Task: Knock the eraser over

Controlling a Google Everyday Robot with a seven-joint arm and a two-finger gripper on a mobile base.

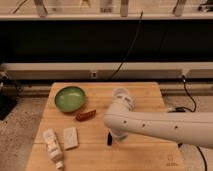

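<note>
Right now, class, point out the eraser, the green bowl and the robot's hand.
eraser (109,138), camera view, middle of the upright black slab.
green bowl (62,99), camera view, inner wall.
hand (117,136), camera view, shut tip below the white arm (160,125), beside the eraser.
</note>
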